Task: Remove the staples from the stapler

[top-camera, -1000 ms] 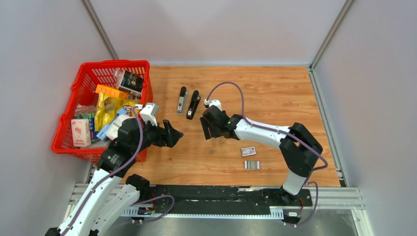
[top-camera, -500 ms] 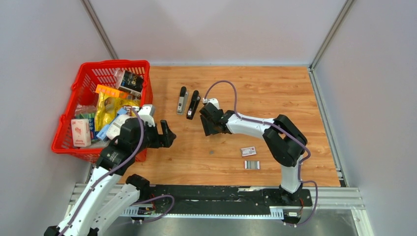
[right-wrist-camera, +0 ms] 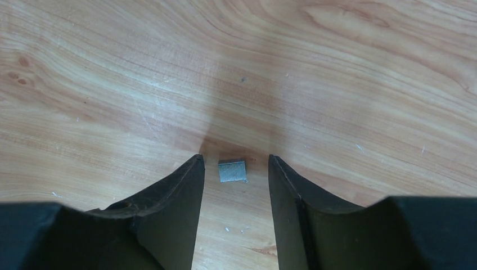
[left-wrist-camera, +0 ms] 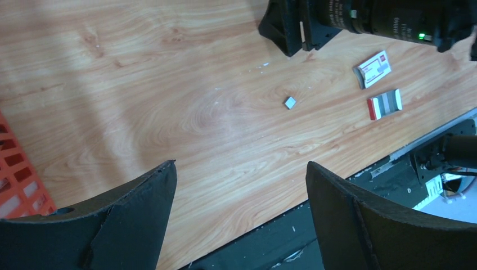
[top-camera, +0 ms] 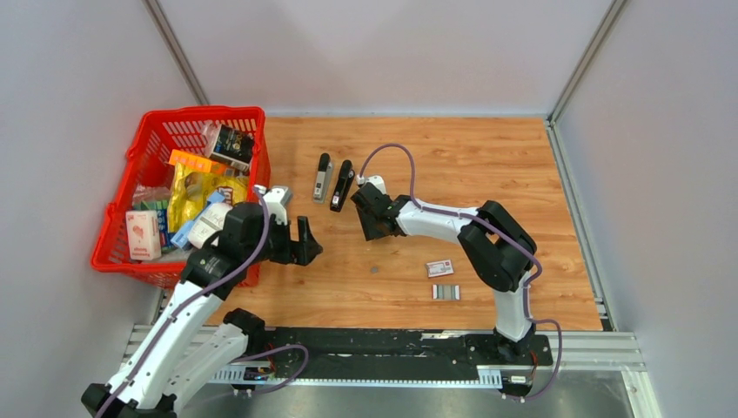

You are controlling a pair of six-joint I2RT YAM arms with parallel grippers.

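Currently, right pincer point(right-wrist-camera: 234, 164): narrow, gripping nothing
Staples point(right-wrist-camera: 232, 170): between its fingertips, touching neither
Left pincer point(left-wrist-camera: 241, 169): wide, empty

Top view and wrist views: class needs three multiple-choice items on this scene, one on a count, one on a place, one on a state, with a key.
1. How many staplers lie on the table?
A one
B two
C three

2. Where is the lone staple strip?
A on top of a stapler
B flat on the table
C under a stapler

3. How is the left hand?
A open and empty
B shut on a stapler
C shut on the strip

Key:
1 B, one grey and one black lie side by side.
2 B, bare wood shows all around it.
3 A, its fingers stand wide apart with only table between them.
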